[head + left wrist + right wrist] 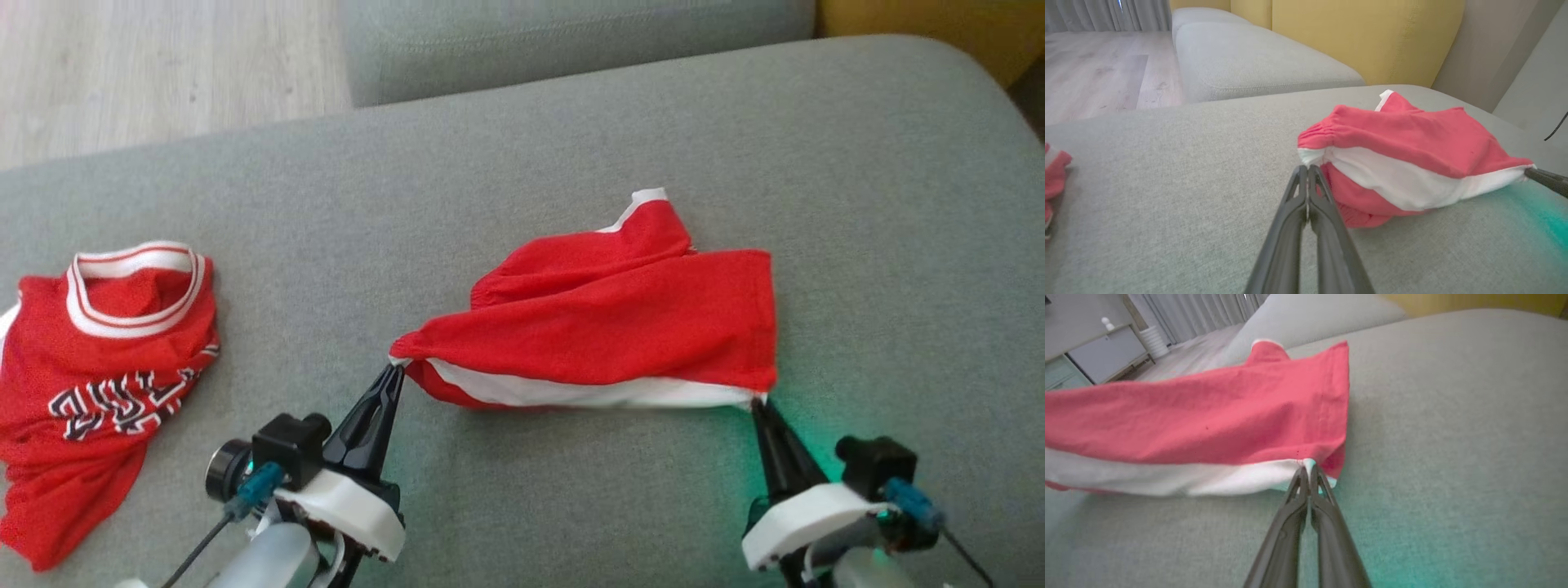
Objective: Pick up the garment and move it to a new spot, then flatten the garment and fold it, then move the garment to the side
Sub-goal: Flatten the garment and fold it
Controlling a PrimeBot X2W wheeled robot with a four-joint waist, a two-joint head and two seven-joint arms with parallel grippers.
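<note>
Your left gripper (395, 373) and right gripper (758, 402) each pinch a white hem corner. The garment (604, 327) looks light and limp

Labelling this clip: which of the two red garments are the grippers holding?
The plain red garment with the white band, pinched at its near corners by the left gripper and right gripper; the lettered jersey lies untouched.

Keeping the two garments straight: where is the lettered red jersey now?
Head view: the jersey lies at the left edge of the grey cushion, left of the left gripper and apart from the red shorts.
</note>
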